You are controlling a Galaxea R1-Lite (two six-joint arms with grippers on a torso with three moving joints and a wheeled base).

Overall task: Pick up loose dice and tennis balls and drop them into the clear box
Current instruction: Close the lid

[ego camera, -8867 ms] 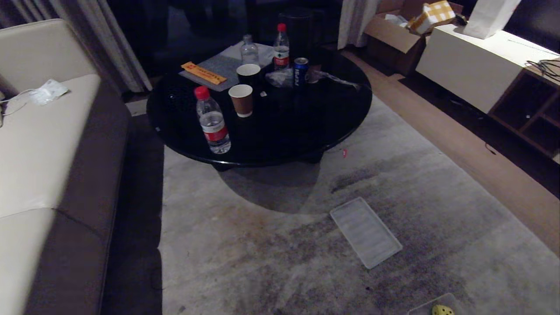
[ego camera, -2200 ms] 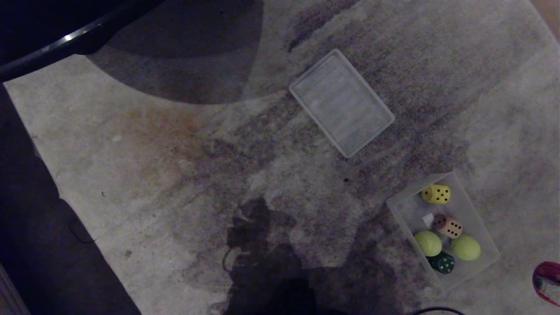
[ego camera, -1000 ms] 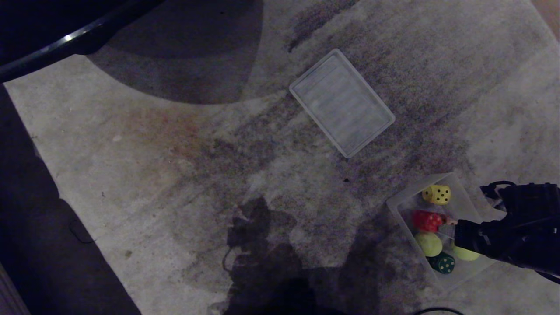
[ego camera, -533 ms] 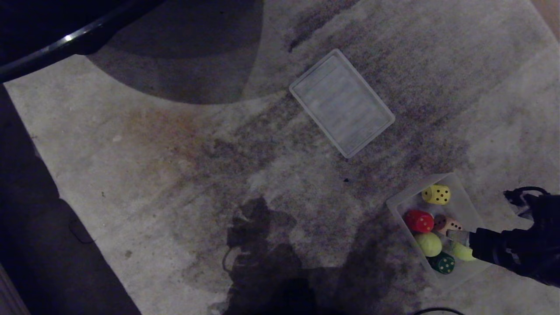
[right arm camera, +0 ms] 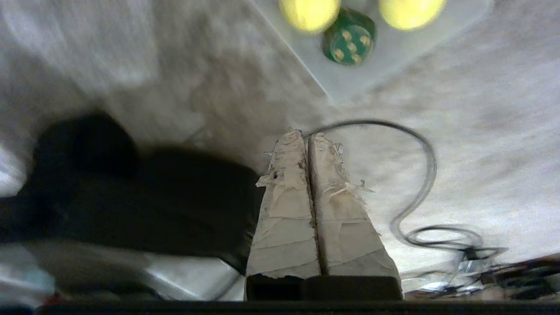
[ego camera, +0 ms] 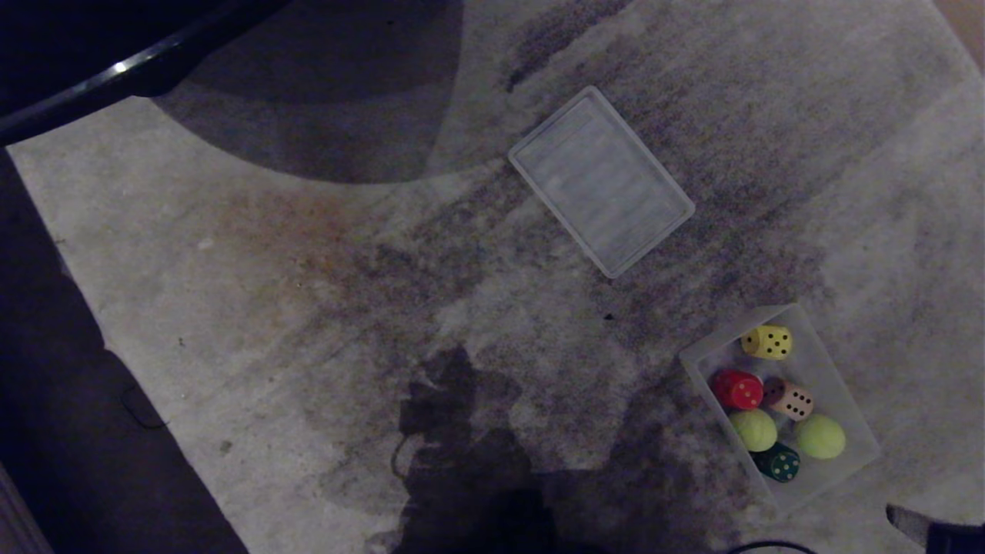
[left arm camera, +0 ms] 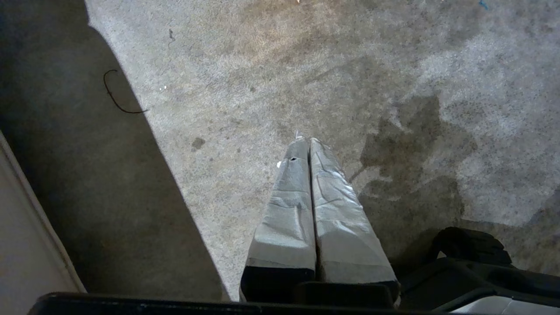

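Six pieces already crowd the clear box [ego camera: 845,400] on the carpet [ego camera: 308,308]: yellow [ego camera: 768,342], red [ego camera: 737,388], brown [ego camera: 789,398] and green [ego camera: 779,462] dice plus two tennis balls [ego camera: 753,428], so you risk a further drop bouncing out over its low wall. Your right gripper [right arm camera: 308,136] hangs pressed closed and empty just beside the box, near a loose cable [right arm camera: 420,175] that could snag. Your left gripper [left arm camera: 305,144] is parked, closed

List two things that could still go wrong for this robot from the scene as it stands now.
1. A black cable loops on the carpet right by the shut right tool; the arm could snag it.
2. The clear box holds four dice and two tennis balls and stands open, its lid apart; a bump could spill them.
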